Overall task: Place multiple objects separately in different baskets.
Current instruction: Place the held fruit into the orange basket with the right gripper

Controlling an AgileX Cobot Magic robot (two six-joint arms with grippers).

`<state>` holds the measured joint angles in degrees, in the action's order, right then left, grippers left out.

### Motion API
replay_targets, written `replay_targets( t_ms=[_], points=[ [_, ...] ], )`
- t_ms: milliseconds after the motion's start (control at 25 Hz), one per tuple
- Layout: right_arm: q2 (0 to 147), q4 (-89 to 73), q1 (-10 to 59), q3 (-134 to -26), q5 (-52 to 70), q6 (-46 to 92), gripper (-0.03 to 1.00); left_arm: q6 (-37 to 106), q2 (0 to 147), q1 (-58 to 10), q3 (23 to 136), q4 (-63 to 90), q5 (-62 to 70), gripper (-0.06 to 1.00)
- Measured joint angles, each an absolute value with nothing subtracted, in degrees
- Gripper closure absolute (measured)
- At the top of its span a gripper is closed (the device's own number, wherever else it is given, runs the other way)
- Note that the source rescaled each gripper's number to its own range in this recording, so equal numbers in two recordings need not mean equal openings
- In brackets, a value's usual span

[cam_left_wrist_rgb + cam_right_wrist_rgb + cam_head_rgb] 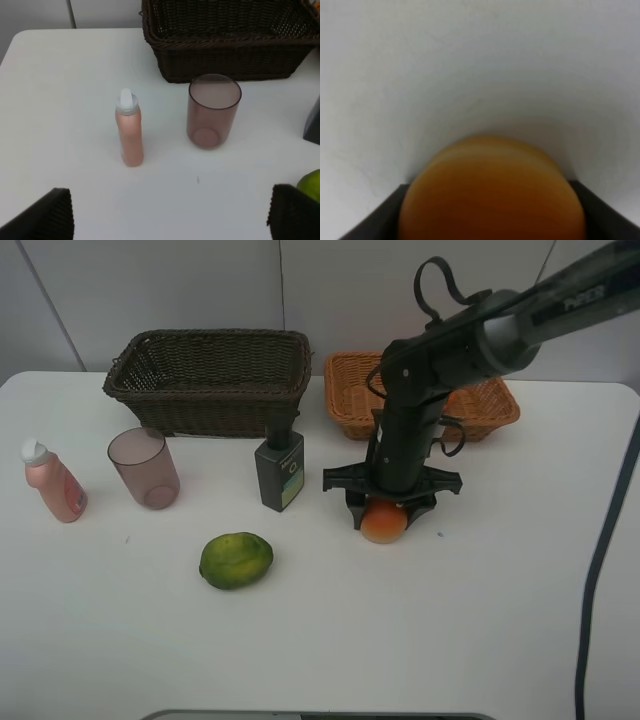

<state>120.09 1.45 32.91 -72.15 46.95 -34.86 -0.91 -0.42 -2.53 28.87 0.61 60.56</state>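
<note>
My right gripper [390,508] reaches straight down over the red-yellow round fruit [384,523] on the table in front of the orange-tan basket [345,390]. In the right wrist view the fruit [490,200] fills the gap, and both dark fingers [377,217] touch its sides. The left gripper [170,220] is open, its fingers wide apart above the bare table. The pink white-capped bottle [54,485] [129,131] and the mauve cup [146,468] [212,110] stand at the left. The dark green-labelled bottle [281,470] stands in front of the dark brown basket [210,405] [225,60]. The green fruit [236,560] [311,184] lies nearer the front.
Both baskets stand at the back of the white table against the wall. The right arm [480,340] crosses above the orange-tan basket. A dark cable [600,560] hangs down the right side.
</note>
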Motion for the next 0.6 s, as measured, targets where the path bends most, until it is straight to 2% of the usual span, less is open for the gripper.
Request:
replay_targets(
  t_ms=[360,600],
  points=[
    [118.9,1.5,32.9,-73.1,51.2,-33.8,0.60,-0.9,-0.4,-2.5,28.9,0.6,60.6,-0.05],
    [116.2,2.0,32.9,-78.9,56.7,-27.5,0.60,-0.9,-0.4,-2.5,28.9,0.6,60.6,-0.05]
  ],
)
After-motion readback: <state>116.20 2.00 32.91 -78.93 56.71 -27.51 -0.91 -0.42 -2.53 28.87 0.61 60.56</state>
